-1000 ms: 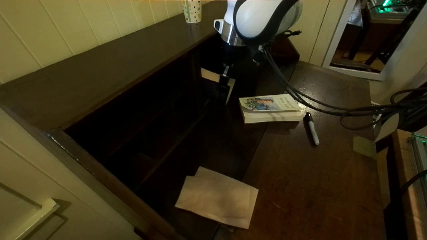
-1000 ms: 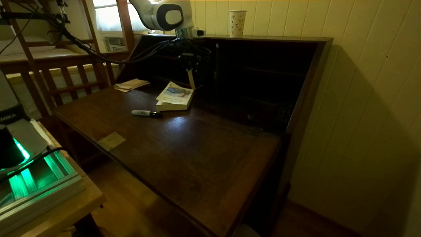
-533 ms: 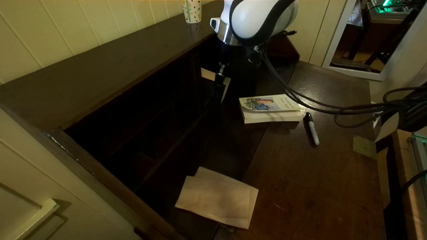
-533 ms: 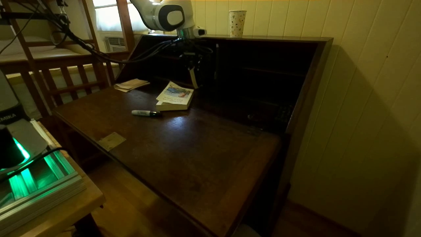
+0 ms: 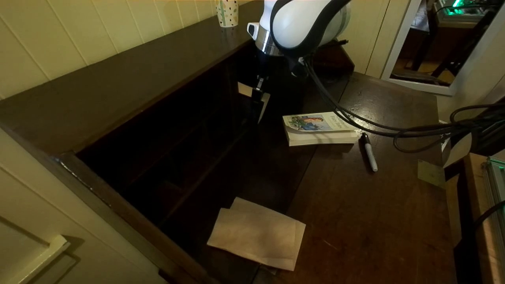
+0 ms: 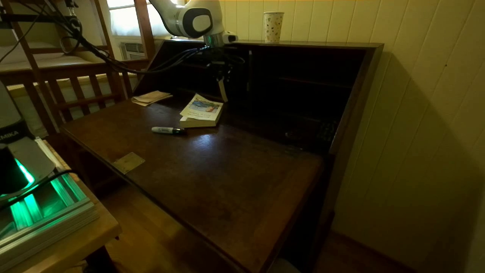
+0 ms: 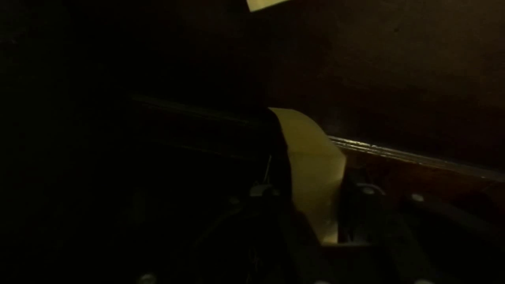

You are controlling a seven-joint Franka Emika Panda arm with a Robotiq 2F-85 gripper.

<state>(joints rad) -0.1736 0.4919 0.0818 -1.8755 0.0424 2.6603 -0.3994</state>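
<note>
The hand (image 5: 258,99) has edged toward the dark shelving (image 5: 189,138), grasping a pale paper-like piece (image 7: 315,165) over the rear of the counter (image 6: 227,182). Gripping looks done; letting go is not yet.

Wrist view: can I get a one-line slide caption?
In dim light, the gripper holds a bent, pale paper-like piece, with a shiny edge running behind it.

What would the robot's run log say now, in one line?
claw: closed on pale paper; book: on desk; marker: beside book; cup: on upper ledge
</note>
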